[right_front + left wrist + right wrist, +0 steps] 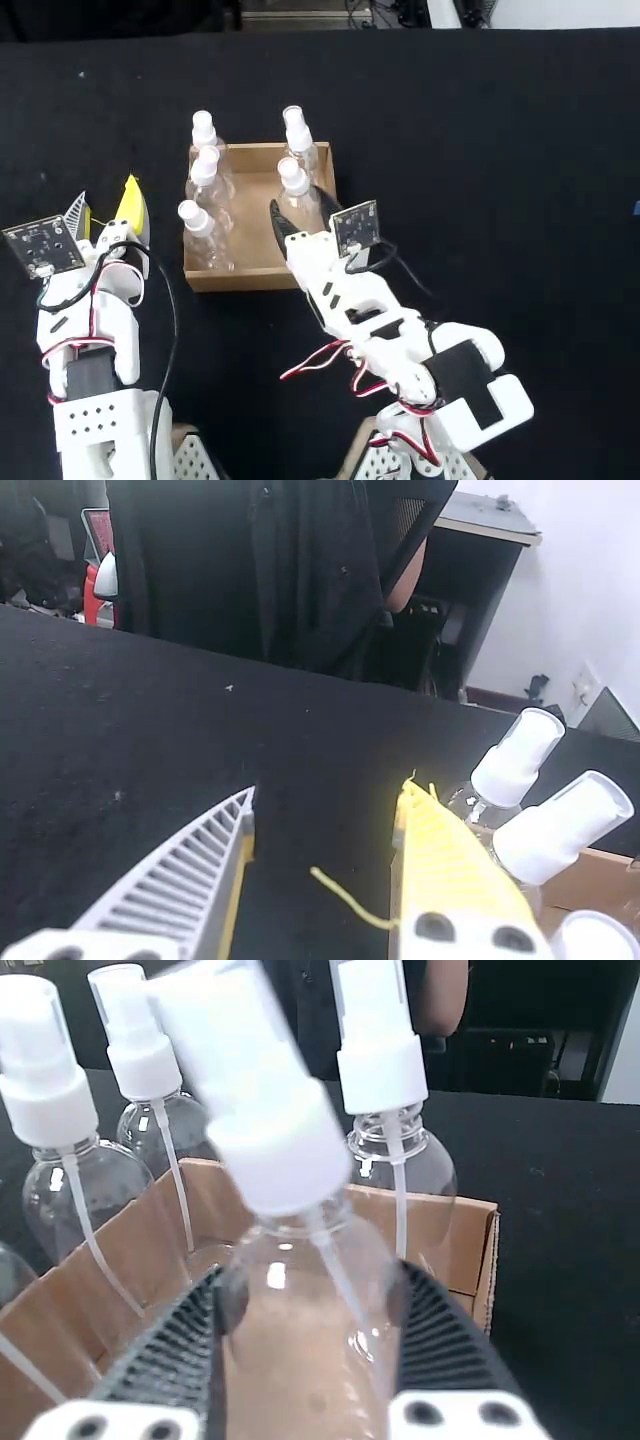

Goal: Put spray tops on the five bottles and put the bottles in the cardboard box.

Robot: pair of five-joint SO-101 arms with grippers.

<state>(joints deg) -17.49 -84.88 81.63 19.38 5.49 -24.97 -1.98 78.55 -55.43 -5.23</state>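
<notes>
The bottle, pinched by the right hand inside the box at centre frame, leans and may knock the other bottles on release; the left hand sits spread at left.

The bottle held in the right gripper's matt, ribbed black plastic fingers is clear glossy plastic; its spray top is smooth white plastic. The cardboard box beyond the fingertips is matt brown cardboard, on a matt black cloth-like table.
</notes>
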